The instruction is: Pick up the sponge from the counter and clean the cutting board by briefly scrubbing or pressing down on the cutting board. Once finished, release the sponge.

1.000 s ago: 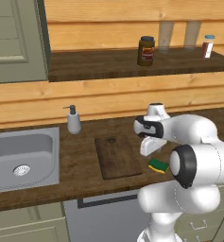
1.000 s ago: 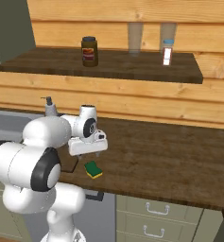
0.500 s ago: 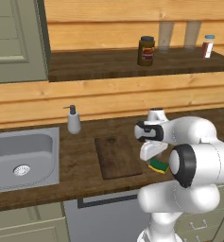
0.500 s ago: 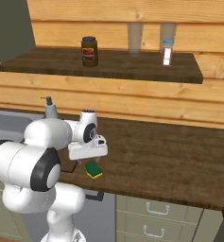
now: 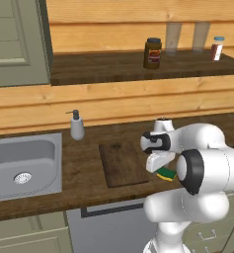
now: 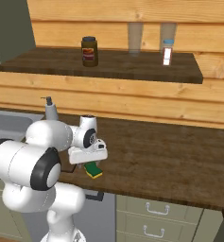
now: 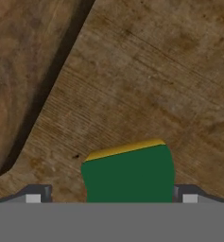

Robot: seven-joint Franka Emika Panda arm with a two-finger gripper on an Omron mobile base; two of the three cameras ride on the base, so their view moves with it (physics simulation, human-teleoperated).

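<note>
No label on the shelf (image 5: 138, 66) reads clearly: a dark jar (image 5: 152, 53) with a yellowish label, a white red-banded bottle (image 5: 217, 48) and two clear glasses (image 6: 135, 39), contents untellable. A soap dispenser (image 5: 77, 125) stands behind the board (image 5: 122, 164), the sink (image 5: 22, 168) to its left. The sponge (image 5: 166, 173) lies green side up on the counter (image 6: 170, 160), just right of the board. The gripper (image 7: 111, 196) has dropped lower over it than a second ago (fingers (image 7: 34, 195) spread, one on each side, not yet pinching).
</note>
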